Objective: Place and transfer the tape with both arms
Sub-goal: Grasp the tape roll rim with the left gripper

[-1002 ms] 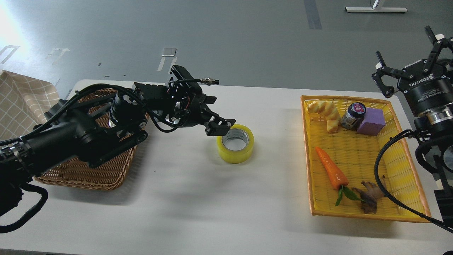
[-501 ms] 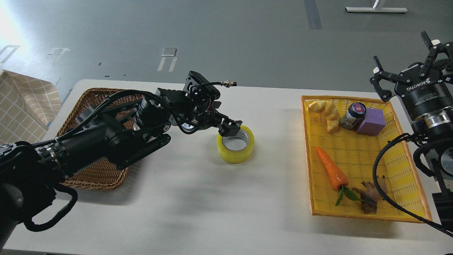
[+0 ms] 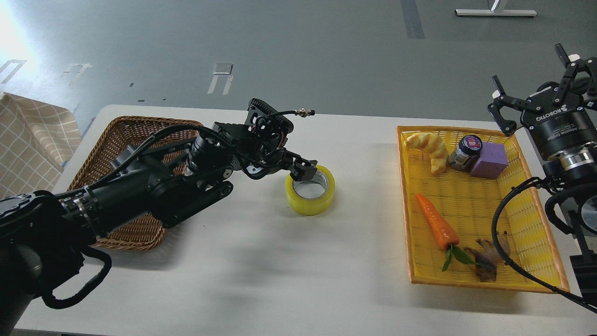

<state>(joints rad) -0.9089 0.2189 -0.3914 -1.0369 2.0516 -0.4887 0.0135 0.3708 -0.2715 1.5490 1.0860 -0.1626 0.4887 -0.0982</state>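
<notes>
Yellow tape (image 3: 310, 191) mid-table; left fingers (image 3: 304, 171) at its rim, grip unclear; right fingers (image 3: 566, 70) spread.

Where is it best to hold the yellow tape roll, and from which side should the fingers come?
Grip the tape by its wall, from above: it lies flat with the core hole facing up, so one finger can go inside and one outside. The left gripper is at the far-left rim.

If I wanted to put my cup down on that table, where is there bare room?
The widest bare patch lies between the tape and the yellow tray. The table's near strip is free too from the middle to the right. It is crowded around the left tool at the tape, and at the wicker basket under that arm. The tray holds several items.
</notes>
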